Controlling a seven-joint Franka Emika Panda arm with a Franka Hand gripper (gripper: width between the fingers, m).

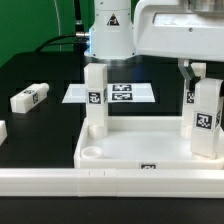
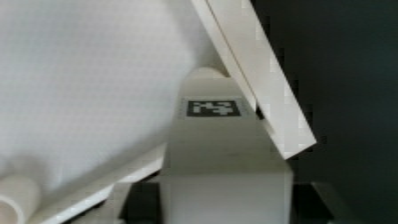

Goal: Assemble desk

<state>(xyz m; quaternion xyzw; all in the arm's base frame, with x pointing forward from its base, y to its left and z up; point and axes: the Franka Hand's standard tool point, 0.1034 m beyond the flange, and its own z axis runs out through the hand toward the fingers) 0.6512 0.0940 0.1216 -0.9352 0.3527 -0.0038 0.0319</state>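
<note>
Rail, one, lies nearest. Behind it one tabletop carries three upright legs: a free leg toward the exterior view's left, another at the back right, and a gripped leg with the gripper clamped on its top. Farther back, apart, lie one loose leg and one marker board.

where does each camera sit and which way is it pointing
exterior view: off the arm, facing the robot base across the tabletop; the arm and hand show.
wrist view: on the wrist, looking down along the gripped leg; of the hand, only dark edges show beside it.
shared: that leg and the tabletop.
</note>
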